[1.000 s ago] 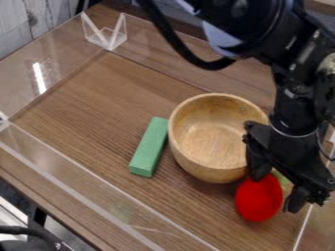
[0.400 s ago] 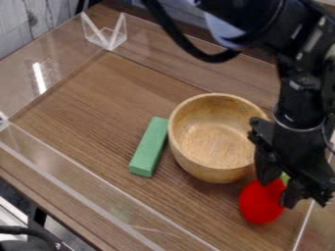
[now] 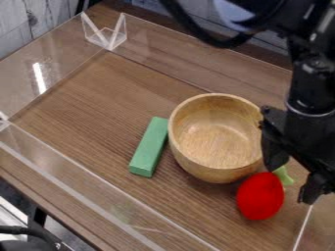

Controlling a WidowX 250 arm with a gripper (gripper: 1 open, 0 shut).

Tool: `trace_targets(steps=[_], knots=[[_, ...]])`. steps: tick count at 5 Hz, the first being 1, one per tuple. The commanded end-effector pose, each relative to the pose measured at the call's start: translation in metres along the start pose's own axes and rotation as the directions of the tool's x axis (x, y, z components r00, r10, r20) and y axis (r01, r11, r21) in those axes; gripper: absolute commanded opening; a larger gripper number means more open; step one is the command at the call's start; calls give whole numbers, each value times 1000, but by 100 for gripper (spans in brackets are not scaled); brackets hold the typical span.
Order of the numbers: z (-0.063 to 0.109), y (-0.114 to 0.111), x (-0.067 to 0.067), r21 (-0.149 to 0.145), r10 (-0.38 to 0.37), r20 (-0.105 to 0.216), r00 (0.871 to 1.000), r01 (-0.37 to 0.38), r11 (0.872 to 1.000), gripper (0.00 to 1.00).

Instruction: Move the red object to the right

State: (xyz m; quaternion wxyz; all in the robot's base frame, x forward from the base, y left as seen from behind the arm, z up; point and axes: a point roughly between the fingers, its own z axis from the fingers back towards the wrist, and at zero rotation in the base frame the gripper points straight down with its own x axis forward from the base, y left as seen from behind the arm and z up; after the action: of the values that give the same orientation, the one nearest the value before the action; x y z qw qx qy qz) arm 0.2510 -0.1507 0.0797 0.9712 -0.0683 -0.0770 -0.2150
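The red object (image 3: 258, 196), a small rounded toy fruit with a bit of green at its upper right, lies on the wooden table just right of the bowl's front. My gripper (image 3: 292, 182) hangs pointing down slightly above and to the right of it. The dark fingers (image 3: 272, 157) stand apart and hold nothing, and the red object sits free below them. The black arm rises from the gripper out of the top right of the view.
A round wooden bowl (image 3: 197, 155) stands mid-table, touching or nearly touching the red object. A green rectangular block (image 3: 151, 145) lies left of the bowl. Clear plastic walls (image 3: 53, 167) fence the table, and a clear stand (image 3: 105, 32) sits at the back left.
The gripper has lifted slightly and shifted right, off the red object. The red object now shows whole on the table below the fingers.
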Motion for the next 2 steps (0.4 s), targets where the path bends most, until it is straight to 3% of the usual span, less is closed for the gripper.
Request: trace_targets(steps=[1,2], knots=[[7,0,13,-6,17,47,999,-17,1000,100],[2,1,12,-7,34,34,999,-34,999,100]])
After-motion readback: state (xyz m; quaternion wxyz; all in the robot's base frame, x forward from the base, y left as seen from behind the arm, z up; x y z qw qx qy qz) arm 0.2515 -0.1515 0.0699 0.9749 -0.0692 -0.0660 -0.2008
